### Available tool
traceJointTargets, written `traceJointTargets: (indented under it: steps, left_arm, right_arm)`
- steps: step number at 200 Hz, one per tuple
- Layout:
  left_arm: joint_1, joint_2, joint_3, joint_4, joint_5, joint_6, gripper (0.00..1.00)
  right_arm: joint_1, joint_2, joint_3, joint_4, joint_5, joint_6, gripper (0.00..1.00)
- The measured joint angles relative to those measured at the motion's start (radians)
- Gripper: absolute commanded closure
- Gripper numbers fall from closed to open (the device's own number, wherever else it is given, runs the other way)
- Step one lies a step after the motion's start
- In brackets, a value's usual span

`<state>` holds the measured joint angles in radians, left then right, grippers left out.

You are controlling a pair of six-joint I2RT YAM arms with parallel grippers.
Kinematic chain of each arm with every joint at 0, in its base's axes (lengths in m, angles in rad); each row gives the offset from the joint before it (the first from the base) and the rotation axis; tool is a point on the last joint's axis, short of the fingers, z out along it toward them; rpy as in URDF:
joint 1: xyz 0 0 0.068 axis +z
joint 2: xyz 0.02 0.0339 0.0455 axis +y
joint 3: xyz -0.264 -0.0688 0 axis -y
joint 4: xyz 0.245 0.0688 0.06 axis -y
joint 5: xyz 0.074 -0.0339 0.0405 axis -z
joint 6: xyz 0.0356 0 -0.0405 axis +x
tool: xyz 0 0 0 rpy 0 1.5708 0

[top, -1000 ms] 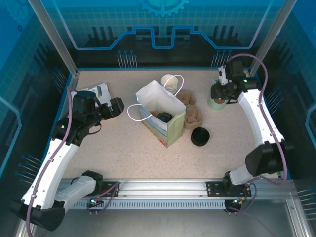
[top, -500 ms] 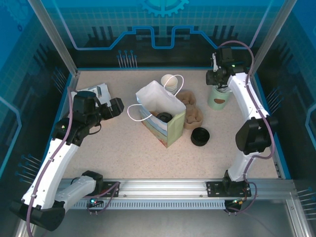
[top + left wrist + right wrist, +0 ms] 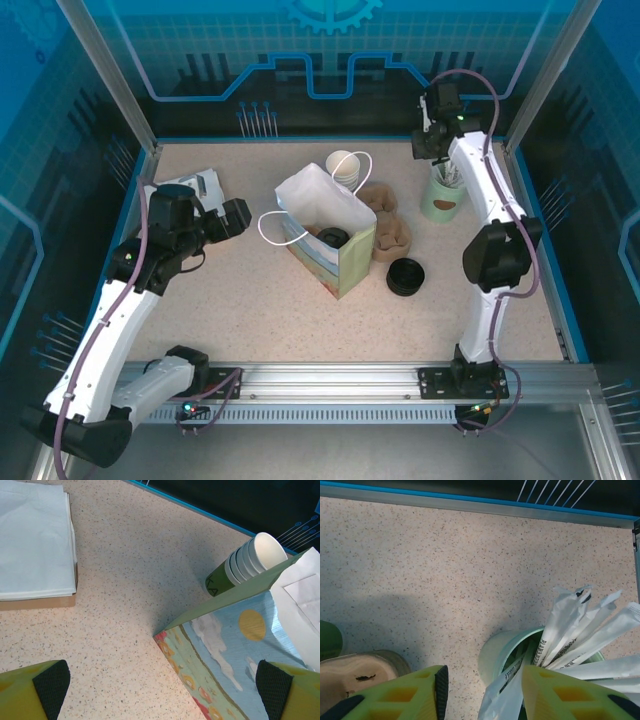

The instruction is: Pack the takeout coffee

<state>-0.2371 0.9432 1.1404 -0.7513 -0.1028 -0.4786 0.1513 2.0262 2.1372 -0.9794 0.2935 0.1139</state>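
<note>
A paper bag [image 3: 335, 245] printed with sky and flowers stands open mid-table, and a black-lidded coffee cup [image 3: 331, 237] sits inside it. My left gripper [image 3: 238, 214] hovers just left of the bag, open wide; the bag's corner [image 3: 225, 645] lies between its fingers [image 3: 37, 692], untouched. At the back right, my right gripper [image 3: 433, 148] hangs above a mint cup [image 3: 440, 203] full of wrapped straws [image 3: 580, 625]. Its jaws stand apart over the cup's rim [image 3: 507, 647]. One wrapped straw [image 3: 502, 697] leans out between them, close to the right finger [image 3: 560, 695].
A stack of paper cups [image 3: 343, 165] stands behind the bag. Brown cardboard carriers [image 3: 388, 228] and black lids [image 3: 405, 276] lie to its right. Folded napkins [image 3: 32, 540] rest at the back left. The blue-edged back wall [image 3: 470, 502] is close behind the mint cup.
My right gripper has moved back from beside the mint cup to above it, and its jaws have narrowed. The left arm has not moved.
</note>
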Motion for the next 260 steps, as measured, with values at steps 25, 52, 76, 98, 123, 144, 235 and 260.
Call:
traceJointTargets:
  steps: [25, 52, 76, 98, 123, 144, 235, 260]
  left_arm:
    - [0.0, 0.0, 0.0, 0.0, -0.006, 0.0, 0.01]
    - [0.0, 0.0, 0.0, 0.0, -0.006, 0.0, 0.01]
    - [0.0, 0.0, -0.004, 0.0, -0.007, 0.0, 0.01]
    - [0.0, 0.0, -0.008, -0.002, -0.008, 0.0, 0.01]
    - [0.0, 0.0, -0.011, -0.003, -0.01, 0.0, 0.01]
    - [0.0, 0.0, -0.011, -0.003, -0.01, 0.0, 0.01]
    - [0.0, 0.0, -0.011, -0.002, -0.01, -0.001, 0.01]
    - [0.0, 0.0, -0.011, -0.002, -0.01, -0.001, 0.01]
  right_arm:
    - [0.003, 0.03, 0.036, -0.022, 0.014, -0.003, 0.59]
    - [0.01, 0.046, 0.045, -0.043, 0.022, -0.003, 0.64]
    - [0.014, 0.054, 0.045, -0.056, 0.031, -0.002, 0.71]
    - [0.014, 0.056, 0.045, -0.065, 0.042, -0.002, 0.78]
    - [0.014, 0.056, 0.047, -0.074, 0.06, -0.007, 0.88]
    - [0.018, 0.056, 0.047, -0.079, 0.078, -0.01, 0.96]
    - [0.058, 0.022, 0.056, -0.118, 0.146, -0.029, 1.0]
    - [0.058, -0.035, 0.057, -0.131, 0.153, -0.029, 0.99]
